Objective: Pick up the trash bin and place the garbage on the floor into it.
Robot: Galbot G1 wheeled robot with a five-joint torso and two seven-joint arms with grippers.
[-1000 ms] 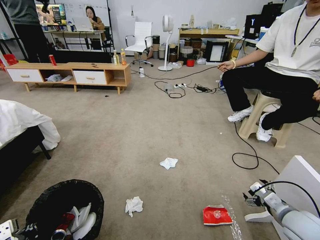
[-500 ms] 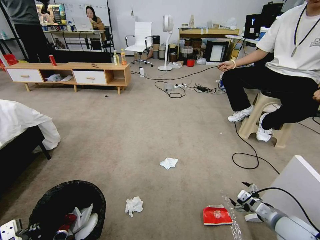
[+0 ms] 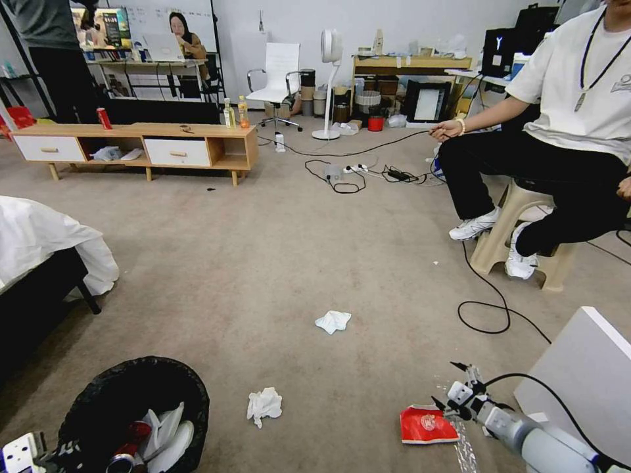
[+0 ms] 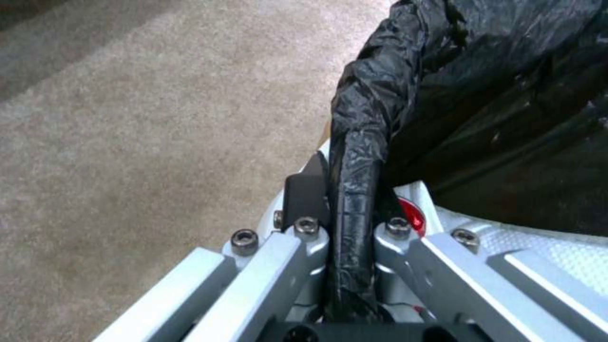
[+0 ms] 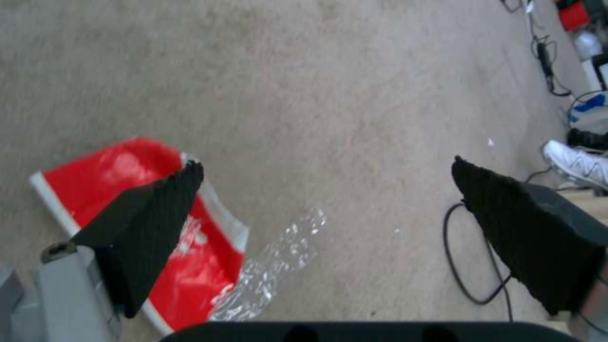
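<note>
The trash bin [image 3: 131,414] sits at the robot's left on the carpet, tissues [image 3: 264,403] and a red packet [image 3: 427,424] nearby. Left wrist view: the left claw [image 4: 351,209] clamps the bin's bagged rim. Right wrist view: the right claw [image 5: 329,190] gapes wide over the packet and a clear wrapper [image 5: 272,268].

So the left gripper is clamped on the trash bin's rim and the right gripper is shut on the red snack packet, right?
Not quite. The left gripper is clamped on the trash bin rim, but the right gripper is open above the red snack packet, holding nothing, as the right wrist view shows.
</note>
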